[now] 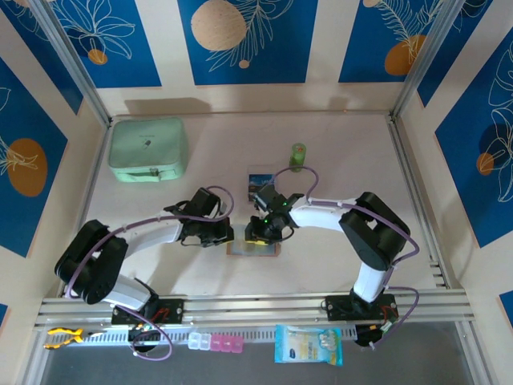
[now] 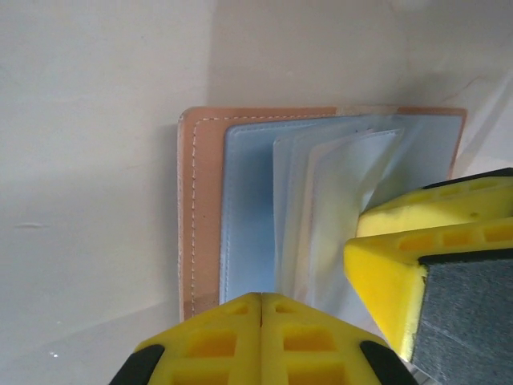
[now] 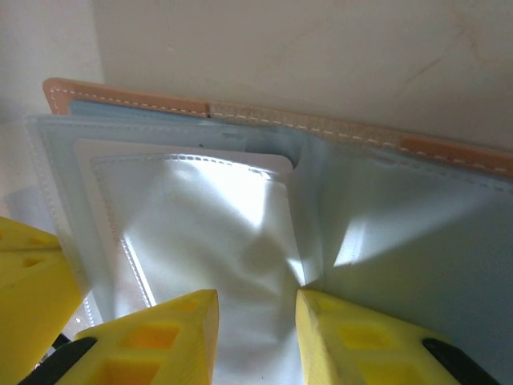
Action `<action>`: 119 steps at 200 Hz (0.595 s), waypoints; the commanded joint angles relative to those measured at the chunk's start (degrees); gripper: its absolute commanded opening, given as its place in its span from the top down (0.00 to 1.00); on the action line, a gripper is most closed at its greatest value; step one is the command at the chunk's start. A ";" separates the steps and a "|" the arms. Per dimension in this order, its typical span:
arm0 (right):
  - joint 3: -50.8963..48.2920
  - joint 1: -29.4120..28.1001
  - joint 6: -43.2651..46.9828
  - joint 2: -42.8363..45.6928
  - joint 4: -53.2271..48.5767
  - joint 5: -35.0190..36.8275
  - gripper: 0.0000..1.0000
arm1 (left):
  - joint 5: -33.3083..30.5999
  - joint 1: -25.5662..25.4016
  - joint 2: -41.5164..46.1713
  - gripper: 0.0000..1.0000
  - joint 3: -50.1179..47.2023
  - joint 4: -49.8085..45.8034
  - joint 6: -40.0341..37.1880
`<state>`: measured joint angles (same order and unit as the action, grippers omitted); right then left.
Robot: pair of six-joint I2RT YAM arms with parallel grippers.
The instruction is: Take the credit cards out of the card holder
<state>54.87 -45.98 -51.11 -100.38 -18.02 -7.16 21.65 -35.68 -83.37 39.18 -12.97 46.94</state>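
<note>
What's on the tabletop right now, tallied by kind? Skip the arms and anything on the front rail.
card holder: 1
credit card, lying loose beyond the holder: 1 visible
mint-green zip pouch: 1
small green container: 1
Total: 4

Upper left of the overhead frame: mint-green zip pouch [image 1: 148, 148], flat on the pale table [image 1: 345, 136]. Upper centre, well apart from the pouch: small green bottle-like thing [image 1: 298, 154]. Along the bottom edge: yellow tool [image 1: 64, 337] at left, pink-and-white pill boxes [image 1: 215, 343], blue packet [image 1: 309, 345].
</note>
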 commanded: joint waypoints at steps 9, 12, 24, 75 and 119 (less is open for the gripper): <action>-2.68 0.86 -0.86 1.09 1.20 -1.58 0.68 | 2.25 0.12 -0.16 0.92 2.22 2.91 2.15; -2.81 0.93 -0.96 1.10 1.37 -1.73 0.68 | 2.26 0.17 -0.20 0.91 2.22 2.95 2.19; -3.27 1.20 -1.07 1.14 1.99 -2.11 0.68 | 2.09 0.15 -0.30 0.90 2.36 2.75 2.37; -4.38 1.85 -1.07 1.39 4.17 -3.77 0.68 | -4.78 0.07 2.90 0.88 3.92 -4.34 0.92; -4.16 1.68 -0.78 0.10 6.18 -5.96 0.68 | -7.04 0.04 4.83 0.86 4.23 -5.86 0.65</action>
<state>51.68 -44.31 -51.72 -99.55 -12.71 -11.27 17.02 -35.68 -80.20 42.09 -16.10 47.94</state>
